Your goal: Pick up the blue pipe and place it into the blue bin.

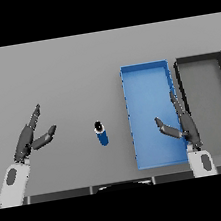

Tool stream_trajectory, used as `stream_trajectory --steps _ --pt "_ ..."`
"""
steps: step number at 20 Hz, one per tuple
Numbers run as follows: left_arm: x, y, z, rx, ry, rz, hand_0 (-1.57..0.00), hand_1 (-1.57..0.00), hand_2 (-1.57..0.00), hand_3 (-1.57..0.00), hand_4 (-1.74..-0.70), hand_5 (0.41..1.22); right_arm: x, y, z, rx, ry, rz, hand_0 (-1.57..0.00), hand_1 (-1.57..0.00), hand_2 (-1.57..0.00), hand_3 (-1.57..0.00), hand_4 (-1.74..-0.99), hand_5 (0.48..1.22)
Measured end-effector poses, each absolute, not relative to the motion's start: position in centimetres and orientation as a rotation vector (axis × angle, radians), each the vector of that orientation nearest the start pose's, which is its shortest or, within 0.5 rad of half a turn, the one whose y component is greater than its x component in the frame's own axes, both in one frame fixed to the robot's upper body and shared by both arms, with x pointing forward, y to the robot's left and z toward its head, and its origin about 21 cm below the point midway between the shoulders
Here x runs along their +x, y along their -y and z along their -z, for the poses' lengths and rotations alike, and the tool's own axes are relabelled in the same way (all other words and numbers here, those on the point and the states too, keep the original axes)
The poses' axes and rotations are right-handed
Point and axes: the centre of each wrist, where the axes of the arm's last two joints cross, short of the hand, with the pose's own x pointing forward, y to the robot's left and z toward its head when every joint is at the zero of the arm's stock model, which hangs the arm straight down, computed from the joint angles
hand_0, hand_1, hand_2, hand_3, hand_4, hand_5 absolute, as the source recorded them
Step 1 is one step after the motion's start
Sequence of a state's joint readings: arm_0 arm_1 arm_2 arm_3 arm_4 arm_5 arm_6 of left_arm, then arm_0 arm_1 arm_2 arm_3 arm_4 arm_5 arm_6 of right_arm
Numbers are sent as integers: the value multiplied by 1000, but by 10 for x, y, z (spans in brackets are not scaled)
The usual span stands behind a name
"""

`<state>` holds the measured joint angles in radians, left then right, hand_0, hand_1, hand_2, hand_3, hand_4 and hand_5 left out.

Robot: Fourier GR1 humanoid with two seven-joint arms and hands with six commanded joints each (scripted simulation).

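Blue pipe point(101, 133) stands left of blue bin point(152, 121).

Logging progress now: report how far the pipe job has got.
Nothing is done yet. The blue pipe lies on the grey table, left of the blue bin, which holds nothing. Neither hand has it: the left hand and the right hand are both open, the right one over the bin. Grasping, carrying and placing all remain.
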<state>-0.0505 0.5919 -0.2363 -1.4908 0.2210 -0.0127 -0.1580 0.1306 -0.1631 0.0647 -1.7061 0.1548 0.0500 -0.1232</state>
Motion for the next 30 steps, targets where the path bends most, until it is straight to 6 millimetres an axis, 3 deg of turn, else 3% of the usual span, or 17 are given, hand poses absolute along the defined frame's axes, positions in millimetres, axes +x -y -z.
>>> stream_trajectory --steps 5,9,13,21,28,30 --pt "234 -310 -30 -47 1521 636 1 1 1 1 -1048 535 218 262 -12 -172 1686 -336 1 1 1 1 -1176 615" --pt "219 -278 -23 -180 1454 732 1 1 1 1 -1126 485 219 264 -13 -179 1671 -354 1 1 1 1 -1174 618" --pt "217 -247 -16 -212 1411 807 1 1 1 1 -1139 450 218 260 -13 -161 1677 -335 1 1 1 1 -1197 615" --pt "230 -195 7 -288 1445 784 1 1 1 1 -1150 460 218 261 -15 -166 1660 -323 1 1 1 1 -1202 621" --pt "247 -163 23 -252 1426 827 1 1 1 1 -1051 418 212 266 -10 -157 1663 -318 1 1 1 1 -1221 645" --pt "249 -156 28 -284 1428 816 1 1 1 1 -1078 428 209 263 -10 -168 1681 -331 1 1 1 1 -1207 646"
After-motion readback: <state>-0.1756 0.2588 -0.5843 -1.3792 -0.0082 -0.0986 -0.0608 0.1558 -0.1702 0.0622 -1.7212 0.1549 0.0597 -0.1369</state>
